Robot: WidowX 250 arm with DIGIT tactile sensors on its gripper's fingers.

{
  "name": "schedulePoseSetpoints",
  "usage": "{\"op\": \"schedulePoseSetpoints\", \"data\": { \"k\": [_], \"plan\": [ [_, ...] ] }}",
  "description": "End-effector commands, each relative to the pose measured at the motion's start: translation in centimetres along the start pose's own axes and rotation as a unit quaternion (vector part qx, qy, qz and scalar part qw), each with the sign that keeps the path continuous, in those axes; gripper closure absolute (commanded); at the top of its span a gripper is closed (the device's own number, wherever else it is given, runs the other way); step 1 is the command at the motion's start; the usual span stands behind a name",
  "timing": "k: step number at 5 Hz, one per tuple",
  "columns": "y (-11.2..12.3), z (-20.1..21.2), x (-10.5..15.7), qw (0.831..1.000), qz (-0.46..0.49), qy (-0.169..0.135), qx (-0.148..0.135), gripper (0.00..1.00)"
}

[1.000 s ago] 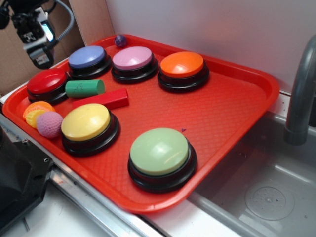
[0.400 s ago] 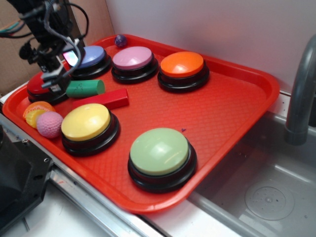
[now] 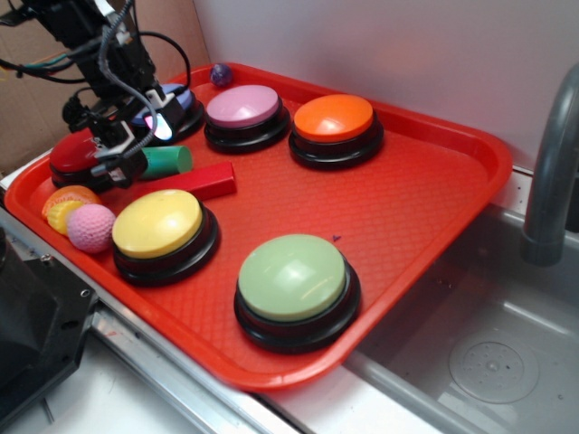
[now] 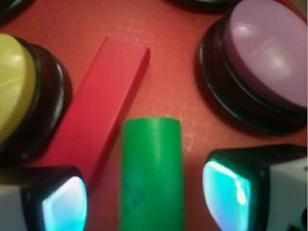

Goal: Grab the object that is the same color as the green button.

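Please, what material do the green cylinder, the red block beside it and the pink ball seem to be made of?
The green cylinder looks like painted wood: matte, flat colour with small dark scuffs. The red block looks the same, matte with sharp edges, though plastic is possible. The pink ball seems knitted or foam-like, with a fuzzy, bumpy surface. The gripper is open, one finger on either side of the cylinder.

Moved down and rightward from the tray's far-left corner; hand [image 3: 136, 149] now straddling the green cylinder [image 4: 152, 173], fingers [image 4: 57, 199] spread.

White wall [image 3: 380, 45] behind; steel sink [image 3: 488, 344], grey faucet [image 3: 552, 172] right.
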State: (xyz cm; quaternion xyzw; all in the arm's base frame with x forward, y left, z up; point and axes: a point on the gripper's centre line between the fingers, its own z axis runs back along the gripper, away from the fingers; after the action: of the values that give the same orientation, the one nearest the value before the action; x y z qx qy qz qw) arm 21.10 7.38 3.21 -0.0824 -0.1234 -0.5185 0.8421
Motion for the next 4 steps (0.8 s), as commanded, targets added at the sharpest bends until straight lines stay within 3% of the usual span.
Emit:
{"op": "schedulePoseSetpoints", "data": {
  "k": [1, 2, 3, 4],
  "plan": [
    [0.61, -0.26, 0.35, 0.998, -0.047, -0.009, 0.035, 0.0],
    [0.42, -0.1, 0.42, 0.997, -0.058, -0.002, 0.05, 0.79],
    [0.52, -0.49, 0.18, 0.998, -0.05, 0.002, 0.046, 1.0],
    [0.65, -0.77, -0.09, 0.998, -0.042, 0.002, 0.041, 1.0]
  ]
}}
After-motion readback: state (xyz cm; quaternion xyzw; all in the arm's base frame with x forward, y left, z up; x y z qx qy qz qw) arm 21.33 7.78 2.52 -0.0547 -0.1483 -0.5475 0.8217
